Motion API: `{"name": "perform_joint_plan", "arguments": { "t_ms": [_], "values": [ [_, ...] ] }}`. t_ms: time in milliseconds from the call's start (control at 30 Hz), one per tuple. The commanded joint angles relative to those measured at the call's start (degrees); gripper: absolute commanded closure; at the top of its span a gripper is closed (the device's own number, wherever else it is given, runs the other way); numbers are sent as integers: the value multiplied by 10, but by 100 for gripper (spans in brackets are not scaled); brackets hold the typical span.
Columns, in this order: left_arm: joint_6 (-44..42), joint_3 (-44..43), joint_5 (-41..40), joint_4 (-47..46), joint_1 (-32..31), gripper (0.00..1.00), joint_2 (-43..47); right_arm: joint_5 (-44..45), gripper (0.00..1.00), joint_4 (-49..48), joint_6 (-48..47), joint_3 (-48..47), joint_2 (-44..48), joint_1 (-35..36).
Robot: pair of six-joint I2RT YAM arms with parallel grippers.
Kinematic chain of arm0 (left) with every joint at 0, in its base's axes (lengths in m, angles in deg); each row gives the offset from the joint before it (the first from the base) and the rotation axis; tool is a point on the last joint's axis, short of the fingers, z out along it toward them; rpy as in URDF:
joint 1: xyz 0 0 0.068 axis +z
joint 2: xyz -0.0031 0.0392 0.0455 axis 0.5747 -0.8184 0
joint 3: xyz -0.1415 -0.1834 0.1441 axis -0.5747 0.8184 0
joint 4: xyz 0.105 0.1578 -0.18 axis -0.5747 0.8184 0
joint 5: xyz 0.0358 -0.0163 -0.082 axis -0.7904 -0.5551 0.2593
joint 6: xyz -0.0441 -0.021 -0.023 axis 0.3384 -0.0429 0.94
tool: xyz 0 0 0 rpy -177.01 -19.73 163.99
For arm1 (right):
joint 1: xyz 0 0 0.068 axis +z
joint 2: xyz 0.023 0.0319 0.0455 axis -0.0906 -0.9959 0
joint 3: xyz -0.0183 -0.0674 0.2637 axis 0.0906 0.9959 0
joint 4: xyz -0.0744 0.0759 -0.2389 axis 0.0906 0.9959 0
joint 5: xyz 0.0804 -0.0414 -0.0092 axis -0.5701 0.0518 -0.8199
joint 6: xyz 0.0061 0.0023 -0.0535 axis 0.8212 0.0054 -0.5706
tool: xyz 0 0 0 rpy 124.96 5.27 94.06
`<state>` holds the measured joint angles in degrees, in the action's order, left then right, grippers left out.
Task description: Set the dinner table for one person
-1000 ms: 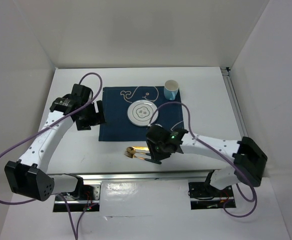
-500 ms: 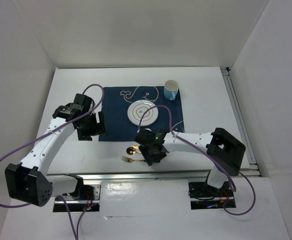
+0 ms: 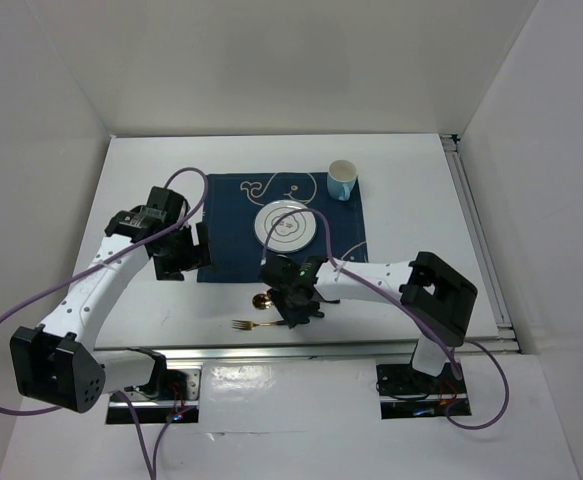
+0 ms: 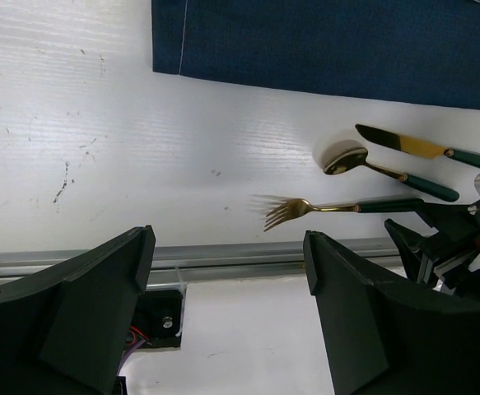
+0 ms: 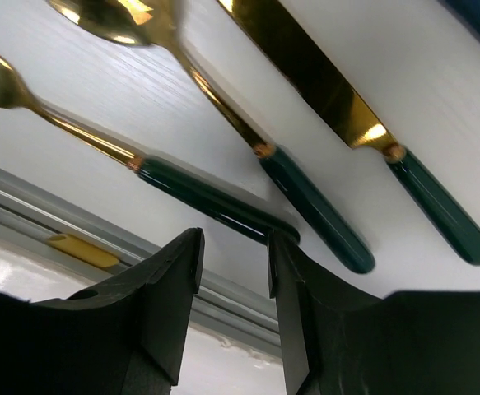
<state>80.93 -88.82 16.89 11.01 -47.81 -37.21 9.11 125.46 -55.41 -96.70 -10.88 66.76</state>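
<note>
Top external: we log the table [image 3: 411, 200] filling the floor under both arms. A placemat [image 3: 229, 215] at its centre bears a plate [image 3: 284, 224] and a cup [image 3: 342, 180]. The left gripper [image 3: 195, 246] is at the mat's left edge.
Left wrist: its fingers are spread. The fork [image 4: 330, 208], spoon [image 4: 371, 168] and knife [image 4: 417, 147] lie by the near edge.
Right wrist: the right gripper [image 5: 233, 247] is narrowly parted at the fork's handle; it does not grip.

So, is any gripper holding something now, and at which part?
The right gripper is parted at the tip of the fork's green handle, not holding it; the left gripper is open, empty.
</note>
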Motion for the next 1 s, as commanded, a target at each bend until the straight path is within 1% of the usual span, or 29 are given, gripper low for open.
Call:
{"name": "perform_joint_plan", "arguments": {
  "t_ms": [0,167,333,433,600,800,867,967],
  "values": [
    [5,-23,-5,-7,-2,9,0,-8,52,-20,-2,-36,-10,13],
    [0,-28,-11,-7,-2,9,0,12,52,4,-7,-56,-4,18],
    [5,-28,-11,-2,-2,9,0,20,44,17,-27,-71,-10,31],
    [5,-28,-11,-2,-2,9,5,20,39,3,-44,-71,-29,31],
    [5,-33,-21,3,-2,9,10,6,39,-29,-67,-65,-41,31],
    [10,-33,-32,8,-2,9,10,-5,45,-59,-85,-44,-54,31],
    [10,-33,-32,8,-2,9,10,-5,49,-64,-91,-39,-60,31],
    [16,-38,-37,8,-2,9,10,-40,55,-84,-105,-34,-60,31]
  ]
}}
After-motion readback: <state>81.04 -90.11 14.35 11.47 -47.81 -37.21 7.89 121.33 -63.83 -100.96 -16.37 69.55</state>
